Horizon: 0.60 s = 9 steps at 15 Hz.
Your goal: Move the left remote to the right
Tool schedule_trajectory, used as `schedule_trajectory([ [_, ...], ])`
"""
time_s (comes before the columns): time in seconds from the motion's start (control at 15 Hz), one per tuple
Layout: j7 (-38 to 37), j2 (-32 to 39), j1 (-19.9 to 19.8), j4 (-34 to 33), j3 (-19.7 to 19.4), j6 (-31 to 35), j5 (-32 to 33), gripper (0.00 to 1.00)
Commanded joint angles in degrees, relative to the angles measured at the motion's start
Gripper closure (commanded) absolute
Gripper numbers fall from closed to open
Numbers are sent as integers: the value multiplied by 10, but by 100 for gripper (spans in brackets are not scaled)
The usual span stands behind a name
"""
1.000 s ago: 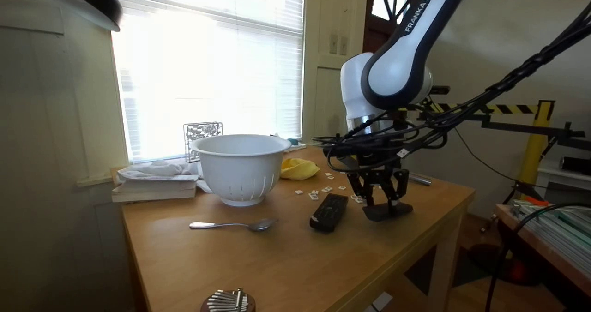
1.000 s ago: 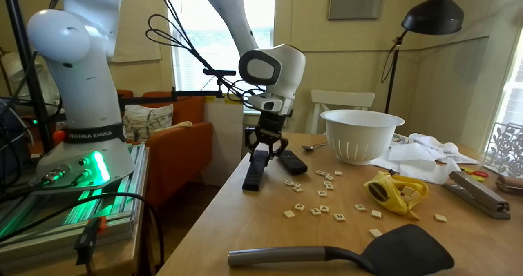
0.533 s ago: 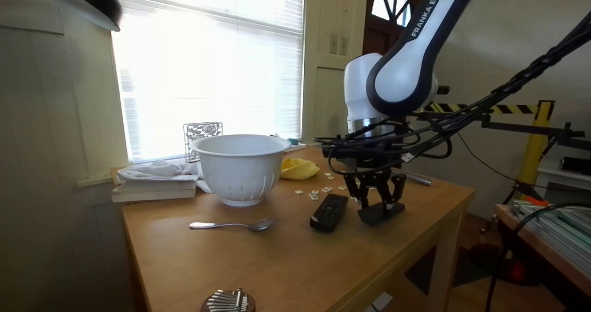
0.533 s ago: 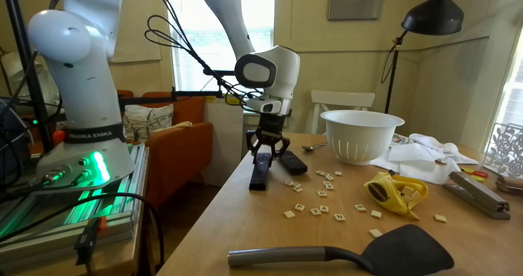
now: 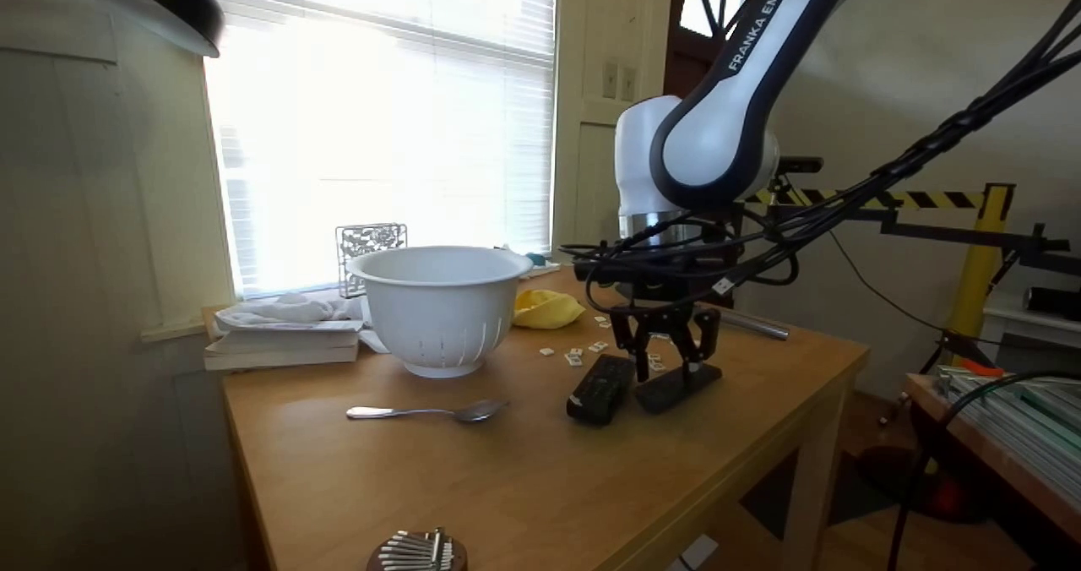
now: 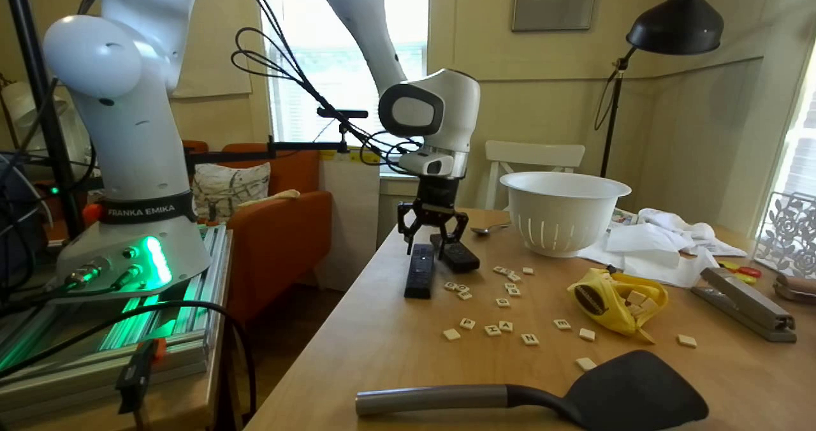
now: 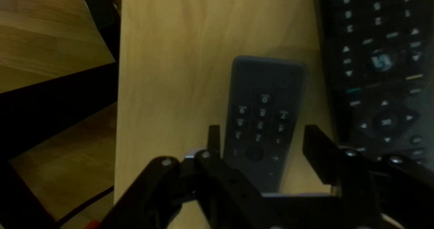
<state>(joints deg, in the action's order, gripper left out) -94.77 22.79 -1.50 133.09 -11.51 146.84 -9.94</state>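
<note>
Jaws parted, gripping nothing, the black metal tool straddles that slim, flat, black plastic remote, its long axis roughly square to the jaws' closing line!

Window in an exterior view is totally blown out — most of the blinds get lost in the glare, and the wall by it goes p dark. Also in an exterior view, green light on the robot base spills onto the metal rails & nearly clips to white. Wrist view's way dimmer tbh, yellowish & murky. Gripper is basically a blurry black shape — slim remote is soft too but readable imo.
</note>
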Motion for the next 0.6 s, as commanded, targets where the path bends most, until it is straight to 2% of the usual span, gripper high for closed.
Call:
schedule_trajectory([
  [0.0,15,37,-6,-52,-6,-20,14,3],
  [0.13,25,36,-9,-66,-4,-41,8,0],
  [0.27,7,16,5,-74,-15,-78,24,0],
  [0.53,17,-76,11,-85,-22,-270,94,0],
])
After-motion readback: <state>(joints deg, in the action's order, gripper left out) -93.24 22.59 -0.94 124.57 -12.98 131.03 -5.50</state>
